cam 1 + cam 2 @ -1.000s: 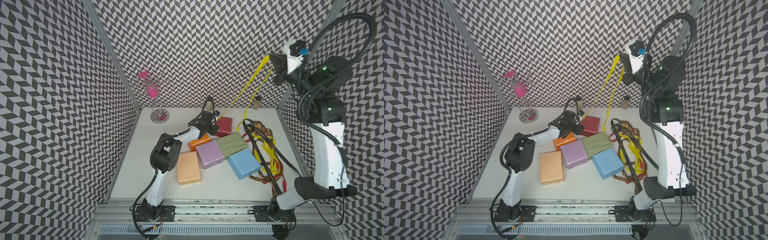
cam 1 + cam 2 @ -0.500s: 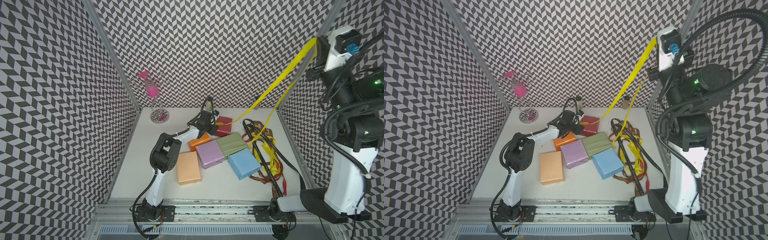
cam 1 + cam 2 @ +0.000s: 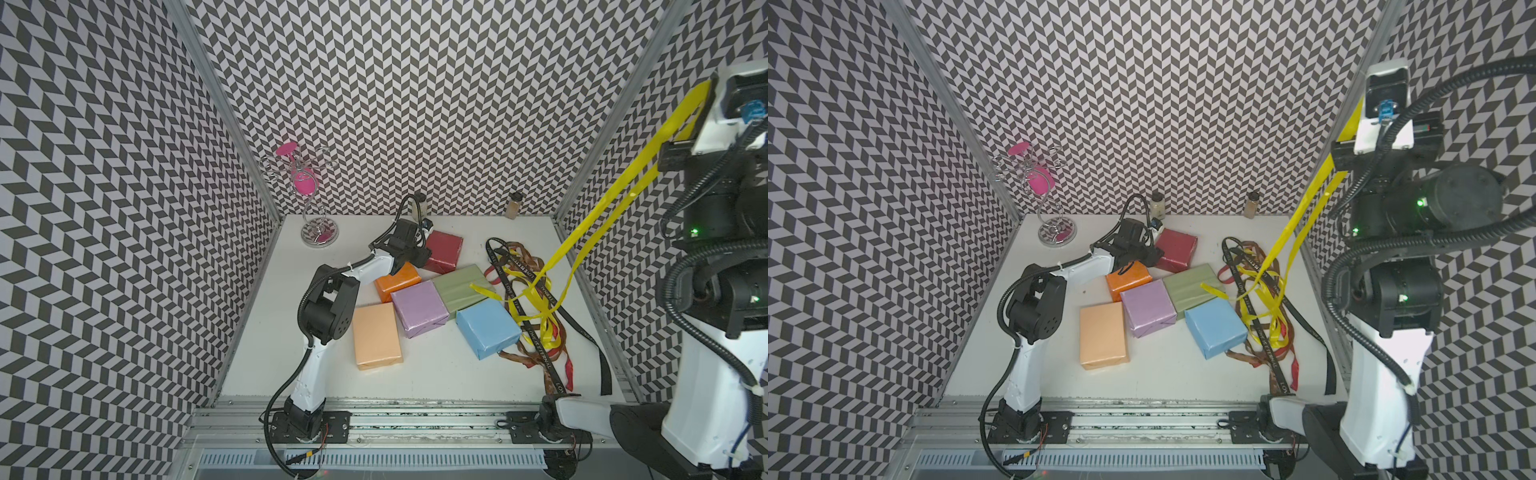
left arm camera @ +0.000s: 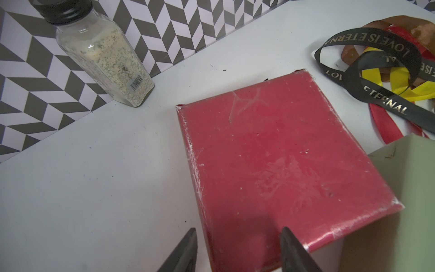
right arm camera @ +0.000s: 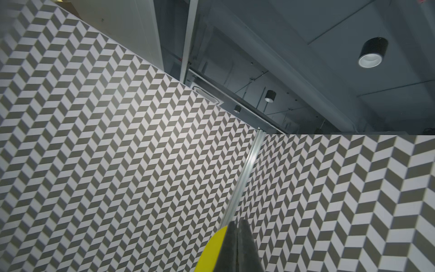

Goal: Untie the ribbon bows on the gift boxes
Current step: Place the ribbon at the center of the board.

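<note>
Several gift boxes lie clustered mid-table in both top views: peach (image 3: 376,334), lilac (image 3: 419,307), light blue (image 3: 488,328), sage green (image 3: 463,286), orange (image 3: 399,280) and dark red (image 3: 442,251). None shows a ribbon round it. Loose ribbons (image 3: 536,299) are heaped to their right. My right gripper (image 5: 236,222) is shut on a yellow ribbon (image 3: 602,208), held high by the right wall. The ribbon's strands slope down to the heap, and one end lies on the sage box. My left gripper (image 4: 239,232) is open low over the dark red box (image 4: 282,164), at its near left corner.
Two spice jars (image 3: 419,205) (image 3: 514,205) stand at the back wall, one close to my left gripper. A wire stand with pink pieces (image 3: 309,195) is at the back left. A black strap (image 3: 582,332) trails toward the right front edge.
My right arm has swung up and to the right with the yellow ribbon. The ribbon has slid off the dark red box, its end now on the sage box. The left arm has stayed put.
</note>
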You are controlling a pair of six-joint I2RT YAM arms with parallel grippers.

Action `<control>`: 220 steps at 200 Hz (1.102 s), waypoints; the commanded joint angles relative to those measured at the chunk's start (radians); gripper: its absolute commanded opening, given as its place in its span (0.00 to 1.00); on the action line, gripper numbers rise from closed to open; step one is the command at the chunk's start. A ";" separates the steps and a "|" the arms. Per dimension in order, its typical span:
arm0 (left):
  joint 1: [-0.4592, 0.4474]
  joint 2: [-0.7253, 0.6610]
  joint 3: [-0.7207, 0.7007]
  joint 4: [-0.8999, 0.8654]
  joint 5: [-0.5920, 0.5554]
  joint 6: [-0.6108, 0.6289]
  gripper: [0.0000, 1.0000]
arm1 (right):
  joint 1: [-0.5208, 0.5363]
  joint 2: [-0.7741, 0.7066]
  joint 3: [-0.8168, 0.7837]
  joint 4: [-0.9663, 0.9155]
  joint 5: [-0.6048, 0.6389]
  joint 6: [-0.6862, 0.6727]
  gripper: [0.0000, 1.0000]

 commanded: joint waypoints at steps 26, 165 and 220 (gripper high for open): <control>0.047 -0.124 0.004 -0.046 0.078 0.016 0.57 | -0.011 -0.078 -0.127 0.172 0.173 -0.096 0.00; 0.209 -0.450 -0.097 -0.120 0.206 0.085 0.86 | -0.075 -0.131 -0.307 0.381 0.328 -0.163 0.00; 0.360 -0.540 -0.183 -0.115 0.245 0.082 0.86 | -0.086 -0.197 -0.432 0.469 0.377 -0.293 0.00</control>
